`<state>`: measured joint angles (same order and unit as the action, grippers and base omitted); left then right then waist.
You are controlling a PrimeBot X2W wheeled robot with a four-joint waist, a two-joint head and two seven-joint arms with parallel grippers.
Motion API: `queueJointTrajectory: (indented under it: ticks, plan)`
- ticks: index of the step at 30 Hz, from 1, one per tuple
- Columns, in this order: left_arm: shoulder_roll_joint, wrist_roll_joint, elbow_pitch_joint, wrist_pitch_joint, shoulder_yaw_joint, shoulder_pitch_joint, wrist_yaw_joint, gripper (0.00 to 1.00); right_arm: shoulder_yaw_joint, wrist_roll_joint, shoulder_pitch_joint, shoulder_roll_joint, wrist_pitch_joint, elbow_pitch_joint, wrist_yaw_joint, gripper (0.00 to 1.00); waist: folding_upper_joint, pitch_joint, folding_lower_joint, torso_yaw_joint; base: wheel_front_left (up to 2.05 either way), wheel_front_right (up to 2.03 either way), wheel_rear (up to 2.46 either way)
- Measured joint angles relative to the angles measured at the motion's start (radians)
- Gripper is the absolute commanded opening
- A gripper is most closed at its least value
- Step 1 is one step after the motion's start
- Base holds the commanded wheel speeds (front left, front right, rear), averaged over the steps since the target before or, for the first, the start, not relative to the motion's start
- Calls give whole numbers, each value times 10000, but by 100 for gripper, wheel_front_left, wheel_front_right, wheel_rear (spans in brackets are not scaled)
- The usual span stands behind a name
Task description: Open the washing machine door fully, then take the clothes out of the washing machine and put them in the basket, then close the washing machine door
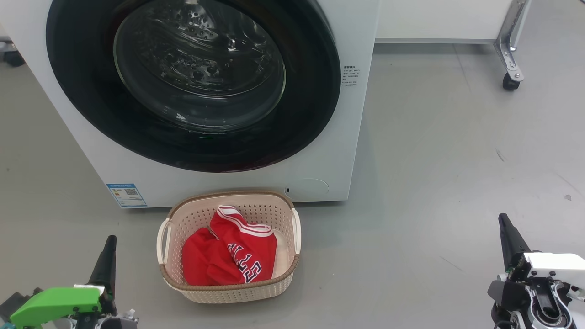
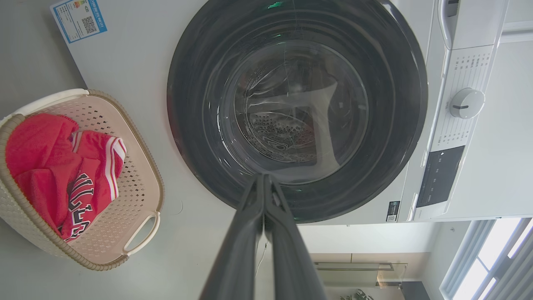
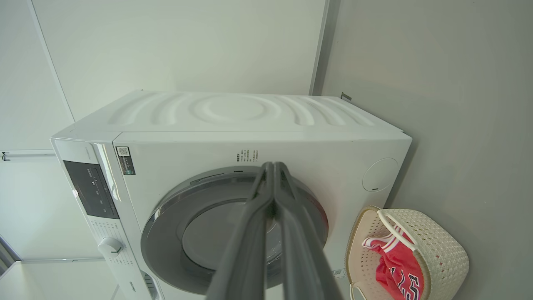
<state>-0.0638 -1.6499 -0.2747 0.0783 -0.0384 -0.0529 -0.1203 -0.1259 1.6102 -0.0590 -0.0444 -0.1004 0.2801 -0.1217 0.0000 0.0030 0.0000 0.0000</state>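
Note:
The white washing machine [image 1: 352,137] fills the upper left of the head view. Its round door [image 1: 82,91], a glossy black ring around a glass bowl, lies flat against the front, closed. On the floor just before it stands the cream basket [image 1: 283,214], and the red jersey clothes [image 1: 228,256] lie bunched inside. My left gripper [image 1: 109,242] is at the lower left, shut and empty, left of the basket. At the lower right my right gripper [image 1: 502,219] is shut too, holding nothing. The left wrist view has the door [image 2: 399,125], basket [image 2: 141,183] and clothes [image 2: 46,158]; the right wrist view has the machine [image 3: 233,112].
Grey floor [image 1: 434,183] spreads to the right of the machine. A metal leg with a castor wheel [image 1: 511,81] stands at the far right, under a white unit. A blue label [image 1: 126,195] marks the machine's lower left corner.

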Motion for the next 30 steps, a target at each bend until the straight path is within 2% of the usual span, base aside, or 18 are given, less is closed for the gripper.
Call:
queueJointTrajectory:
  ticks: [30]
  plan:
    - [31, 17, 8, 0, -31, -1, 0, 0, -4, 0, 0, 4, 0, 0, 0, 0, 0, 0, 0, 0, 0, 0, 0]
